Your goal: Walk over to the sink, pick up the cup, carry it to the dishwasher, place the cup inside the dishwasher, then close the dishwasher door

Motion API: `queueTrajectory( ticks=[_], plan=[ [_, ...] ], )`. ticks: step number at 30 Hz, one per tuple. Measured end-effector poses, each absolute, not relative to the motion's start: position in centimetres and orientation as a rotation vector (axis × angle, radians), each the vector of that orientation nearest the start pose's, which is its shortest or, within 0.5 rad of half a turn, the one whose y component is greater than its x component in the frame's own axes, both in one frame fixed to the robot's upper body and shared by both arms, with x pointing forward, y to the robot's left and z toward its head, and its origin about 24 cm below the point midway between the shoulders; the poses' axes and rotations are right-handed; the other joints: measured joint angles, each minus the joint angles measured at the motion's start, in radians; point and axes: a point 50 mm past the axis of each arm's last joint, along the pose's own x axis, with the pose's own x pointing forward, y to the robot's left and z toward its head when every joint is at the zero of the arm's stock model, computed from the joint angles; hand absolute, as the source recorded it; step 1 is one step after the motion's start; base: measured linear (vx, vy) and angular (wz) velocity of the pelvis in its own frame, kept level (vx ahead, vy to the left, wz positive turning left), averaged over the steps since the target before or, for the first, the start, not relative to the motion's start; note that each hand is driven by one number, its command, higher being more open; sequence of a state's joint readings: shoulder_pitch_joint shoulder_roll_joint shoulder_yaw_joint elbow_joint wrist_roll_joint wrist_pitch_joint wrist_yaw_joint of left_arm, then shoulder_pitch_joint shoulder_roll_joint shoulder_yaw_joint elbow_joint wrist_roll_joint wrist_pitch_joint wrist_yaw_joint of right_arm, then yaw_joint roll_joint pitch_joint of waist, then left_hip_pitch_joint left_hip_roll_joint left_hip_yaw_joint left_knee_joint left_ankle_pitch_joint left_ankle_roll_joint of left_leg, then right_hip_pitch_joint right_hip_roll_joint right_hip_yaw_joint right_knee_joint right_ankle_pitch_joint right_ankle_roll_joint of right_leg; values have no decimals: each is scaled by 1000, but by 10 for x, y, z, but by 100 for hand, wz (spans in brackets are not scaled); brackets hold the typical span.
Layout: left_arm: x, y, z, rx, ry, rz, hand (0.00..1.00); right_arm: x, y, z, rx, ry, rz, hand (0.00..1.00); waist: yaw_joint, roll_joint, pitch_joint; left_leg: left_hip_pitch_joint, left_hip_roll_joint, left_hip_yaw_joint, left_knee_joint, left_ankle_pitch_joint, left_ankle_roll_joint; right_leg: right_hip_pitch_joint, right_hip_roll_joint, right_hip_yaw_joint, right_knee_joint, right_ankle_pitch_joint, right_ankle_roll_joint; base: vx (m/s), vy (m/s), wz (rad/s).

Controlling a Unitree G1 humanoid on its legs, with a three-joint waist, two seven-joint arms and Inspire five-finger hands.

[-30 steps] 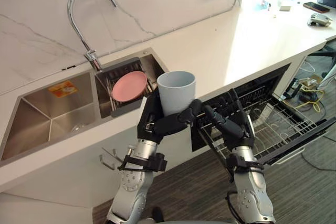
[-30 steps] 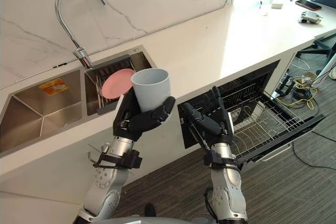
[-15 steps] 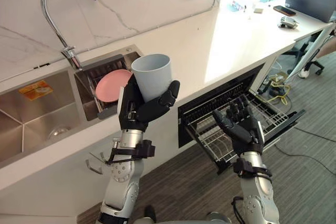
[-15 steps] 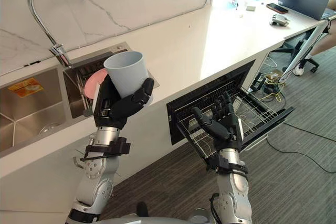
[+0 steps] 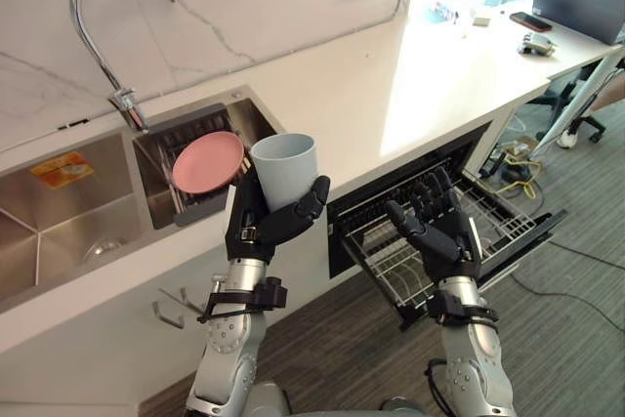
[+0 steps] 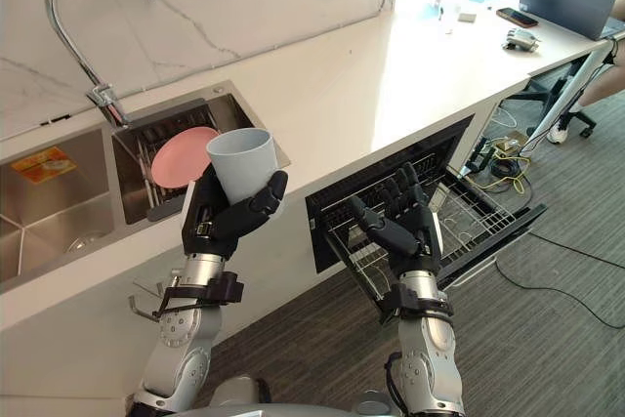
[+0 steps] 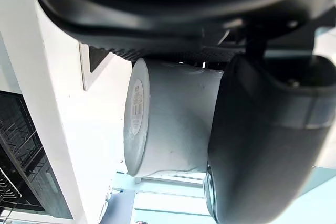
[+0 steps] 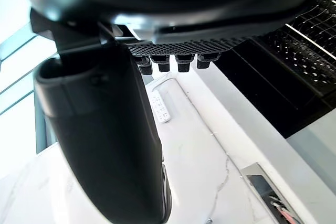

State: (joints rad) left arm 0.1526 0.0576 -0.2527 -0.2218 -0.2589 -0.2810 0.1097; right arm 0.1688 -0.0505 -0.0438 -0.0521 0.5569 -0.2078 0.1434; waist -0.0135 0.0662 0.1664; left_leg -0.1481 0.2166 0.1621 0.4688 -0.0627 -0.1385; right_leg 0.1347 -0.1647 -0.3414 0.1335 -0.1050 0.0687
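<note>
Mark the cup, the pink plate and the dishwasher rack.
cup (image 5: 285, 171), left eye view, on its side wall.
pink plate (image 5: 207, 161), left eye view, middle of its face.
dishwasher rack (image 5: 503, 225), left eye view, on its wire grid.

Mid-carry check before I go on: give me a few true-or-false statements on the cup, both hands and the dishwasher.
1. The left hand is curled round the cup, opening up. True.
2. The right hand holds something. False: it is open and empty, in front of the rack.
3. The dishwasher is open, its rack pulled out. True.
4. The cup sits in the rack. False: it is in the left hand, by the counter edge.
5. The pink plate stands in the sink. True.
</note>
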Motion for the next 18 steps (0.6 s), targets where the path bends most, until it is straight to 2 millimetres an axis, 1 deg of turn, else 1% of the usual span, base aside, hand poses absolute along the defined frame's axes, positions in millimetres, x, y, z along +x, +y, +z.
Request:
queueTrajectory(
  ticks=[1, 2, 3, 5, 6, 7, 8, 9, 11, 14, 16, 18],
  plan=[
    [215, 115, 81, -286, -303, -89, 0, 218, -184, 40, 461, -164, -6, 100, 2, 18, -6, 8, -18, -22, -71, 20, 1, -9, 1, 20, 10, -5, 5, 14, 51, -53],
    [215, 114, 82, -288, -304, -92, 0, 218, -185, 42, 448, -172, 11, 100, 3, 39, -14, 16, -22, -31, -114, 72, 11, -22, 8, 35, 24, -12, 11, 47, 70, -58],
    [215, 115, 84, -285, -313, -95, 0, 219, -182, 44, 443, -179, 45, 100, -3, 46, -20, 52, -38, -30, -150, 65, 14, -35, -2, 64, 39, -18, 18, 63, 60, -55],
    [216, 115, 87, -290, -332, -94, 0, 221, -180, 48, 446, -203, 85, 100, -3, 49, -21, 83, -49, -22, -224, 66, 15, -64, -9, 90, 46, -16, 23, 71, 54, -39],
    [218, 115, 89, -292, -339, -95, 0, 223, -180, 51, 443, -216, 101, 100, -5, 51, -23, 108, -56, -15, -287, 71, 22, -73, -11, 94, 48, -14, 27, 44, 44, -13],
    [218, 115, 90, -292, -343, -94, 0, 225, -179, 53, 442, -222, 109, 100, -6, 49, -24, 120, -61, -15, -317, 81, 24, -76, -13, 95, 50, -13, 29, 34, 26, -2],
    [220, 115, 92, -291, -350, -94, 0, 228, -179, 56, 458, -239, 126, 100, -6, 43, -27, 141, -72, -12, -368, 110, 25, -78, -20, 93, 49, -8, 37, 18, 4, 3],
    [221, 115, 93, -287, -356, -97, 0, 229, -179, 59, 470, -250, 137, 100, -6, 43, -27, 154, -75, -12, -395, 122, 26, -77, -20, 91, 48, -6, 39, 4, -10, 7],
    [225, 114, 100, -284, -386, -108, 0, 238, -181, 71, 547, -294, 200, 100, -6, 46, -34, 196, -81, -13, -489, 172, 25, -74, -18, 80, 38, -6, 39, -21, -19, 10],
    [231, 108, 110, -268, -433, -136, 0, 244, -187, 87, 648, -357, 284, 100, -7, 43, -48, 207, -82, -15, -536, 193, 26, -78, -14, 70, 29, 0, 42, -14, -14, 7],
    [234, 106, 115, -220, -461, -140, 0, 246, -188, 93, 705, -380, 345, 100, -14, 38, -55, 207, -85, -13, -538, 193, 26, -74, -14, 71, 13, 11, 46, 15, 1, -6],
    [236, 103, 120, -161, -491, -145, 0, 245, -184, 95, 744, -377, 414, 100, -24, 30, -56, 204, -87, -13, -539, 192, 27, -66, -13, 70, -7, 26, 48, 0, 0, 0]
  ],
)
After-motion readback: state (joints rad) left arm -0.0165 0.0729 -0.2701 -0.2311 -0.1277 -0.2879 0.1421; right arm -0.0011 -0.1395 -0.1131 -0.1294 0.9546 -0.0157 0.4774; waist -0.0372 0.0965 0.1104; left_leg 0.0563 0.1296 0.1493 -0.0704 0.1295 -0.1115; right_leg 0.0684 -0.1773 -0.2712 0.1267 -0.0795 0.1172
